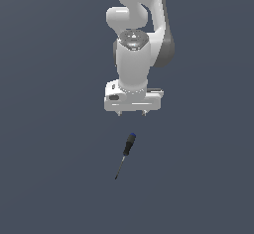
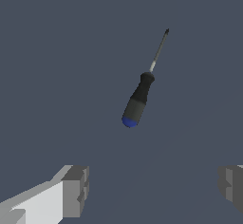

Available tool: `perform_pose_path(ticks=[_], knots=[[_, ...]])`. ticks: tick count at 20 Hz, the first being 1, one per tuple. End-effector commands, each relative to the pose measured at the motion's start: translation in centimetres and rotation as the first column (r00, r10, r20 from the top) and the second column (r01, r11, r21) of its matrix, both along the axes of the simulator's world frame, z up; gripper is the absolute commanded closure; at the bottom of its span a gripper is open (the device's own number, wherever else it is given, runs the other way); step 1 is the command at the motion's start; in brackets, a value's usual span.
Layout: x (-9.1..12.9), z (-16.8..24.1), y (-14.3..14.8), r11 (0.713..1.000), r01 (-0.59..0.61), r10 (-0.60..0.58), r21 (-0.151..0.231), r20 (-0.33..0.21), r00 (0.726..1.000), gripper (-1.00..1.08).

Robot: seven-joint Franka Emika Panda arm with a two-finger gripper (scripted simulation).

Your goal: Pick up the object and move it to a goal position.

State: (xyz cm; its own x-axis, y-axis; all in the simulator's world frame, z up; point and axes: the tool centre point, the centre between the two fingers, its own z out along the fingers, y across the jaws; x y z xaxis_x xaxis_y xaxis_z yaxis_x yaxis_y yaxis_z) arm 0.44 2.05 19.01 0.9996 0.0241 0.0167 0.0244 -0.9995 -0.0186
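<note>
The screwdriver [image 1: 126,152] lies flat on the grey floor, its black handle and blue cap pointing toward the arm and its slim dark shaft pointing away toward the front. My gripper [image 1: 131,113] hangs above and just behind the blue cap, apart from it. It is open and empty, with the fingers spread wide. In the wrist view the screwdriver [image 2: 141,93] lies ahead of the gap between the two grey fingertips [image 2: 76,190], not between them.
The grey floor [image 1: 49,178] is plain all around the screwdriver. The white arm [image 1: 136,34] rises behind the gripper at the top middle of the exterior view.
</note>
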Motion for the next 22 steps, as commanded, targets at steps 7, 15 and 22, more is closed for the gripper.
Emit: perform_pose_path(ticks=[7,15,22], knots=[[0.0,0.1,1.3,1.0,-0.007,0.007,0.004,0.004,1.0,-0.92],[-0.2,0.3,2.6,1.0,-0.019,0.019,0.007,0.009,1.0,-0.92],[1.0,-0.6,2.1,1.0,0.018,-0.019,0.008,0.005,1.0,-0.92]])
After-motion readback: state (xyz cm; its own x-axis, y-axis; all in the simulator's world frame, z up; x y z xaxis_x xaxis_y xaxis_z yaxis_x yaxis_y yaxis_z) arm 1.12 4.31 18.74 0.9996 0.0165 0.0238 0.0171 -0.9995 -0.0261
